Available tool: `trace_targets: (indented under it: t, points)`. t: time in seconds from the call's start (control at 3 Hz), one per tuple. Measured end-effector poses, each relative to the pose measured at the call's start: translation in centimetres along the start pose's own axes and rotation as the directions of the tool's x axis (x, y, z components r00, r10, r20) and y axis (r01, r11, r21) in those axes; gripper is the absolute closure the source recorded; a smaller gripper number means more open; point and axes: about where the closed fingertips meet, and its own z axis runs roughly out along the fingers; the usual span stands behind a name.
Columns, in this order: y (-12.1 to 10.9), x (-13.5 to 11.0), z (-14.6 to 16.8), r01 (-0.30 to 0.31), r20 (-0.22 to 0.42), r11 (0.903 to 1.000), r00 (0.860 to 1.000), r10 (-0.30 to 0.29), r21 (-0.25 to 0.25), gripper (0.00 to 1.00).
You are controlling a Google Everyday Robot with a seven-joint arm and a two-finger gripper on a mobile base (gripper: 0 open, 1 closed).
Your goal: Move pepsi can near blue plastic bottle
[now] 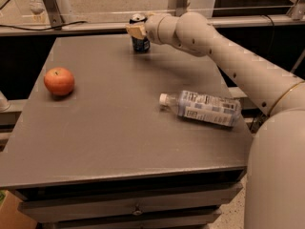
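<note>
**tabletop_tim:** Where's everything sitting right now?

**armchair_ops:** Take the blue plastic bottle [202, 109] as your anchor. It's lying on its side on the table [114, 132], cap pointing left. Way off to its left and a bit further back there's an apple [59, 81]. Well behind the bottle and a little left, at the far edge, the pepsi can [140, 44] stands upright, so it's nowhere near where it needs to be yet. The gripper [137, 30] is right at the can's upper part. Honestly can't tell if it's clamped on the can or just sitting around it.

**tabletop_tim:** So how'd you play the grab?

**armchair_ops:** I'd make sure the hold is snug and square before lifting, since cans are slick. Then lift straight up, carry it toward the bottle's cap side, and set it down just beside the bottle, not touching. A bump could send that bottle rolling.
</note>
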Motion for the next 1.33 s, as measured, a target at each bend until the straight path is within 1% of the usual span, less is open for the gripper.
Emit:
trace_targets:
  t: [0.33, 0.67, 1.0, 1.33]
  points:
    - [0.3, -1.6, -2.5, -0.016, -0.029, 0.9996, 0.999, 0.015, -0.022, 0.87]
    - [1.7, -3.6, -5.5, -0.053, -0.061, 0.9942, 0.997, 0.047, -0.094, 1.0]
    - [3.9, -3.5, -9.1, -0.085, -0.116, 0.9754, 0.991, 0.062, -0.203, 1.0]
    - [4.9, -2.7, -13.3, -0.112, -0.151, 0.952, 0.986, 0.071, -0.285, 1.0]
